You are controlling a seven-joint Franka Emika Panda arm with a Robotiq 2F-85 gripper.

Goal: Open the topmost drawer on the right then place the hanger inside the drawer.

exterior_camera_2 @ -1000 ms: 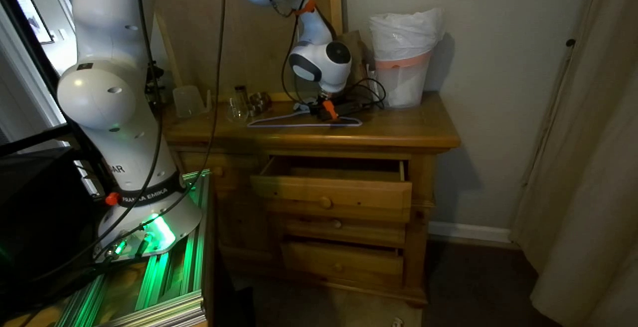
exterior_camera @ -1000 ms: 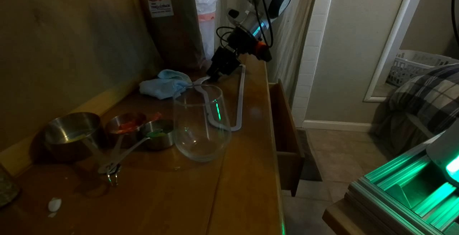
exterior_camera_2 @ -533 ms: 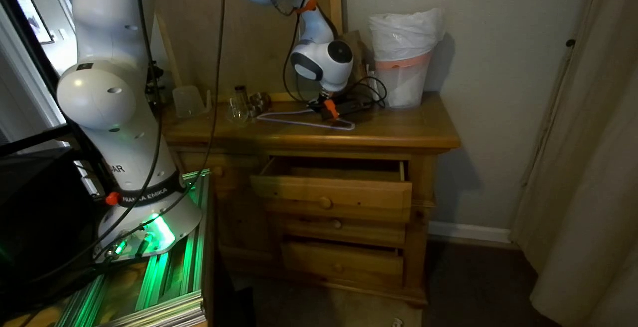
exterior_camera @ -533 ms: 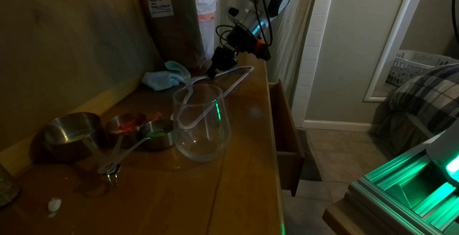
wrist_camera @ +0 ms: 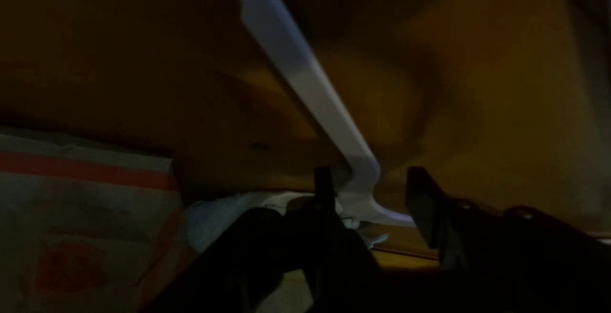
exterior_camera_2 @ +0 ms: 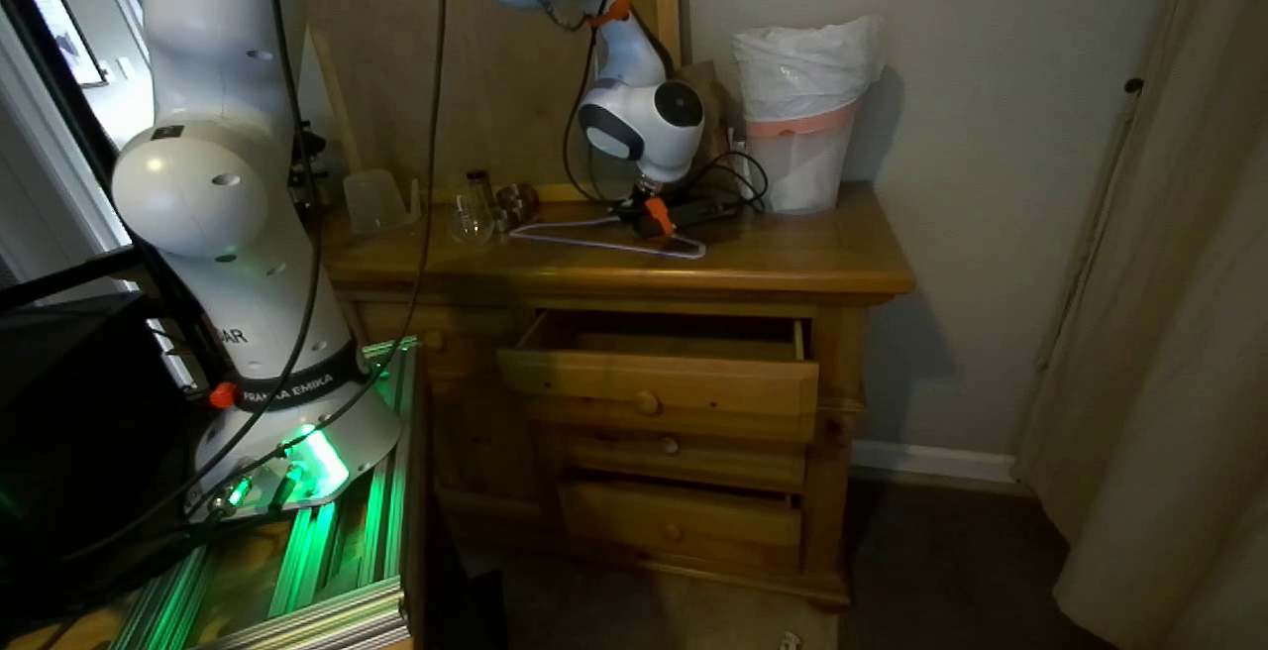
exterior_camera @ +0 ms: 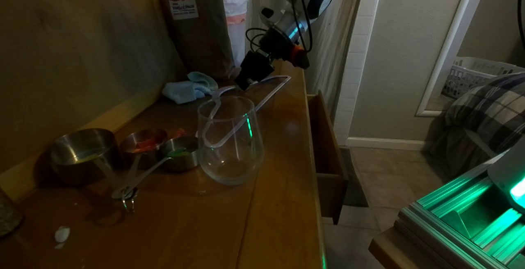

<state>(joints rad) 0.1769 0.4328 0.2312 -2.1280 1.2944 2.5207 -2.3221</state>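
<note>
1. Wrist view: my pincer is parted at a moderate width, with nothing clamped; the bent part of the hanger appears between the two fingers — if they are already around it, or only above it, I cannot tell.
2. In both exterior views the hanger lies on the dresser top, near the blue cloth. Below it, the topmost right drawer is pulled out.
3. I judge this hanger as light and rather stiff plastic, smooth, so it may slip or turn. It should not break easily, but its long corners could swing and knock the clear glass.
4. I would take hold at the bend — there the weight should balance better than at a far corner.
5. My wrist hangs over the dresser top, bent downward; in an exterior view the pincer leans, its end pointing down and to the side of the cloth.
</note>
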